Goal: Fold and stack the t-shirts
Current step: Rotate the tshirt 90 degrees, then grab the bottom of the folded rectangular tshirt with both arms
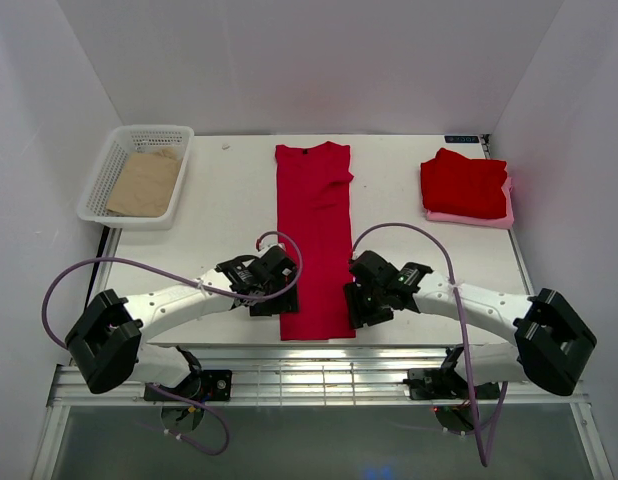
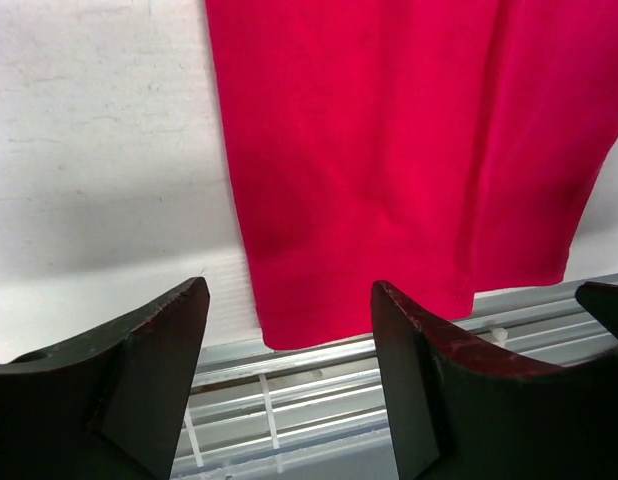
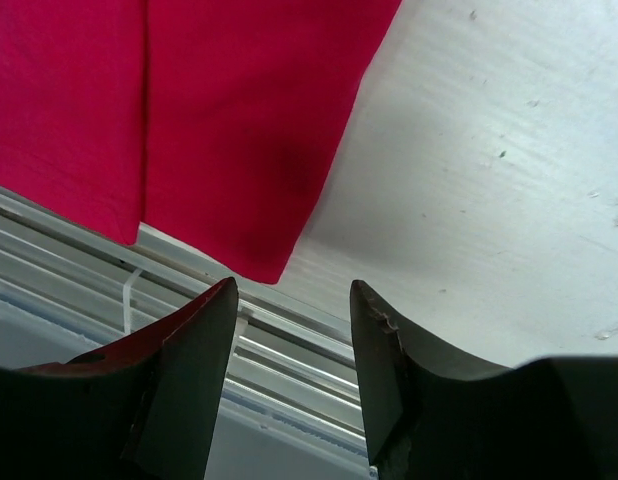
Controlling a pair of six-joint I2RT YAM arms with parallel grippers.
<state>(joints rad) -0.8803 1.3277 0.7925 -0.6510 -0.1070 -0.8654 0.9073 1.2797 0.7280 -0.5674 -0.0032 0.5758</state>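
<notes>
A red t-shirt [image 1: 314, 240] lies folded into a long narrow strip down the middle of the table, collar at the far end, hem at the near edge. Its hem shows in the left wrist view [image 2: 389, 170] and in the right wrist view [image 3: 189, 120]. My left gripper [image 1: 272, 292] hangs by the strip's near left corner, open and empty [image 2: 289, 300]. My right gripper [image 1: 361, 300] hangs by the near right corner, open and empty [image 3: 294, 300]. A stack of folded red t-shirts [image 1: 463, 183] sits at the far right.
A white basket [image 1: 107, 180] at the far left holds a tan brown sheet [image 1: 144, 183]. A pale pink piece [image 1: 489, 216] lies under the folded stack. A metal rail [image 1: 319, 375] runs along the table's near edge. Purple cables loop from both arms.
</notes>
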